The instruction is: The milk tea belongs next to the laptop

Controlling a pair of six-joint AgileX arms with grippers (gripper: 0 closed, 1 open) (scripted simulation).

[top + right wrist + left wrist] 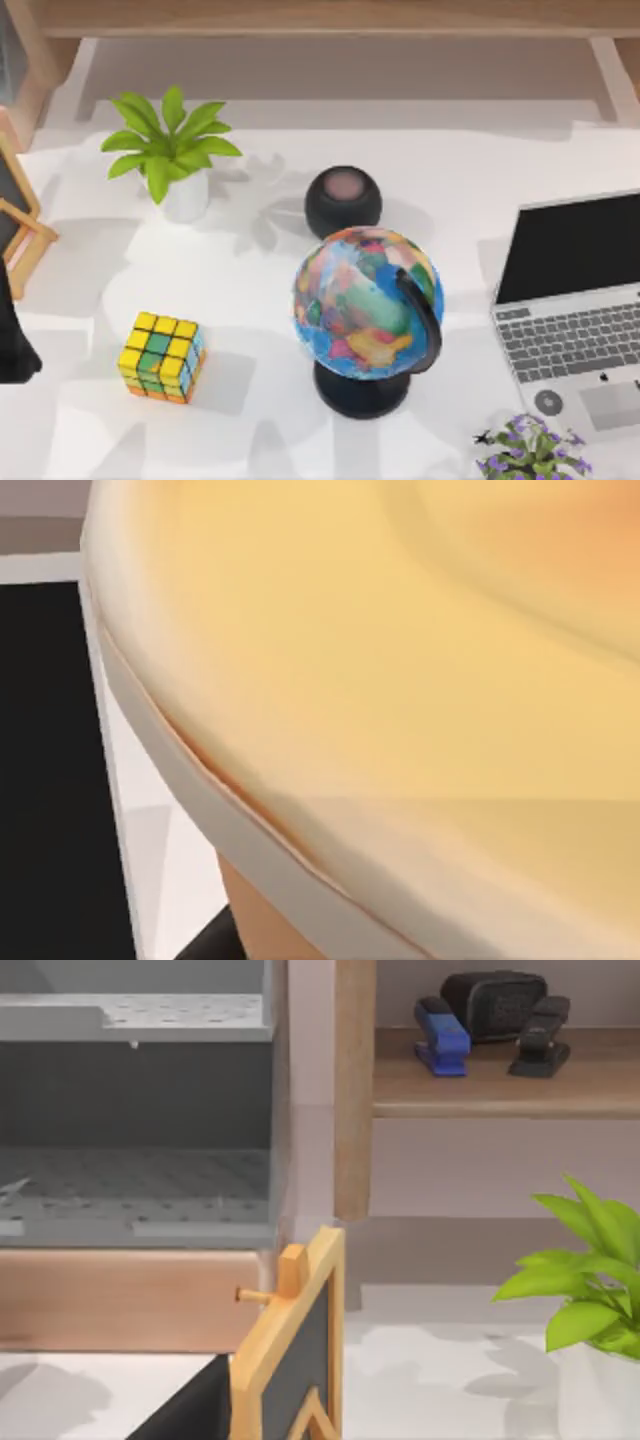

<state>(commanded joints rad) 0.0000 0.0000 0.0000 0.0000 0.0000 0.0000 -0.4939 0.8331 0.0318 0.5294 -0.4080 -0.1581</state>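
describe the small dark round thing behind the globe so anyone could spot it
Start at the globe in the middle of the white table. Just behind it sits a black round speaker. Its pinkish top patch sets it apart from the globe's black base.

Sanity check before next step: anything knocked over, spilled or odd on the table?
Nothing stands out. Globe, cube and potted plant stand upright; laptop sits open at the table's right. A yellow-orange cup is close to the right wrist camera.

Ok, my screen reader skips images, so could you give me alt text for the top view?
A multicoloured globe on a black stand stands mid-table, with an open silver-grey laptop at the right edge. A yellow-and-green puzzle cube sits left, a leafy white-potted plant and a round black speaker behind.
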